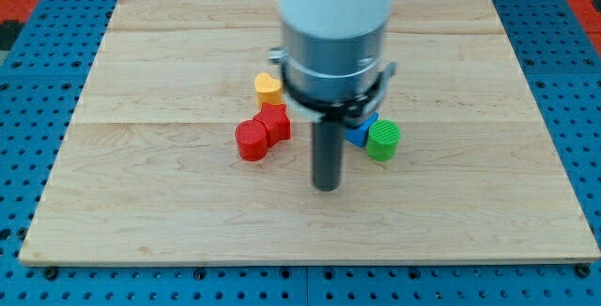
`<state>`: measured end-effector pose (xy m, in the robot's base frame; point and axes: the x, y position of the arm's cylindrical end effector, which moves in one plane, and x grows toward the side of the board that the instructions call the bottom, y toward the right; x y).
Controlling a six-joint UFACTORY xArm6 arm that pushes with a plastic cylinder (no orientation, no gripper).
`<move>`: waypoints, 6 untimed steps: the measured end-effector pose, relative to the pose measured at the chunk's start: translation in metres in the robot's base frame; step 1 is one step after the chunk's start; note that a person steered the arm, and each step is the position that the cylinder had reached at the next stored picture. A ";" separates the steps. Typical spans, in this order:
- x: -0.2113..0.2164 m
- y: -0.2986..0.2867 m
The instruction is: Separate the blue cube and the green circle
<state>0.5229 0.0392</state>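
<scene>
The green circle point(383, 141) lies right of the board's middle. The blue cube point(360, 133) touches its left side and is partly hidden behind the rod. My tip point(326, 187) rests on the wood below and to the left of both blocks, a short gap away from them. The arm's wide white and grey body point(335, 34) hangs over the middle of the view and hides the board behind it.
A red circle point(252, 141) and a red star-like block point(274, 123) touch each other left of my tip. A yellow heart point(269, 86) sits just above them. The wooden board point(141, 203) lies on a blue pegboard point(28, 137).
</scene>
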 end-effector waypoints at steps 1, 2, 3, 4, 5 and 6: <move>-0.038 0.029; -0.077 0.037; -0.094 0.033; -0.089 0.059; -0.117 0.097; -0.140 0.085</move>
